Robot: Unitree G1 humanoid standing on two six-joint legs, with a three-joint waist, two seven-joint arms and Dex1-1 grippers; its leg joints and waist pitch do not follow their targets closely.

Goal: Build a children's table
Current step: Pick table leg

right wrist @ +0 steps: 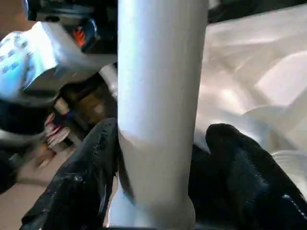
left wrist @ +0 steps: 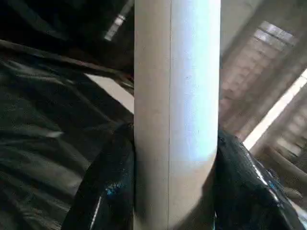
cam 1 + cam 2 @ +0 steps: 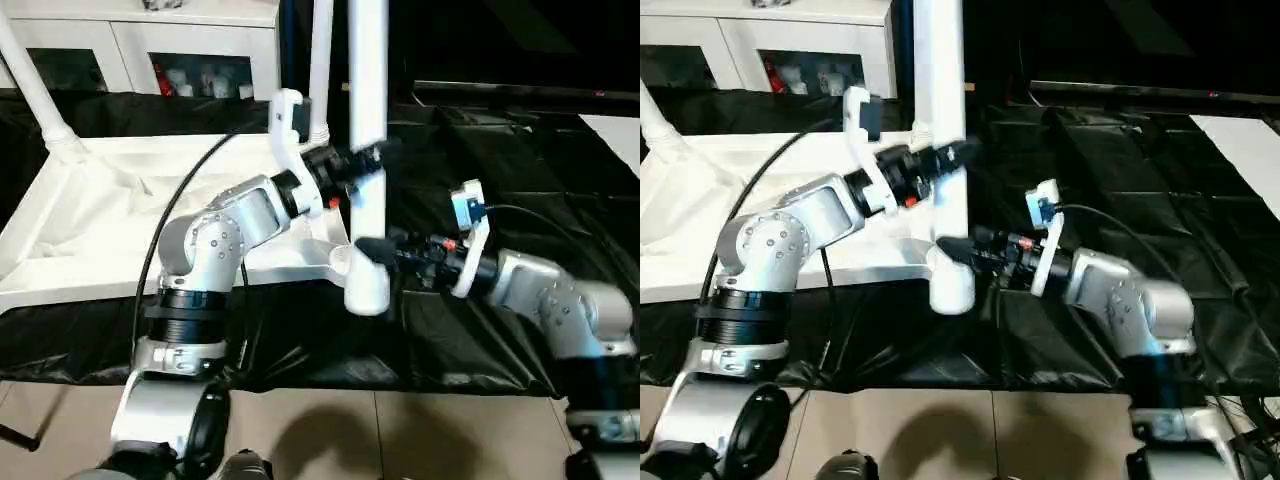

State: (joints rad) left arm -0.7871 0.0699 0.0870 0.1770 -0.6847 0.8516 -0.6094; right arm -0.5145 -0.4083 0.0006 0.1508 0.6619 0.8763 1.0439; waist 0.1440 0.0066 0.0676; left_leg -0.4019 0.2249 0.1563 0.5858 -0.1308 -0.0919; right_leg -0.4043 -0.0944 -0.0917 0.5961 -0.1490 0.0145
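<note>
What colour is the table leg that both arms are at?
White; the table leg shows best in the left eye view.

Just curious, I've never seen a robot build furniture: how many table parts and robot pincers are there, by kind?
White table legs: 3
White table top: 1
Black pincers: 2
Total: 6

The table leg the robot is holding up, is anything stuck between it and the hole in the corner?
Nothing visible is. The leg is held upright in the air with its foot beside the corner socket of the tabletop. The left gripper clasps it higher up, and the right gripper sits around it just above the foot.
</note>
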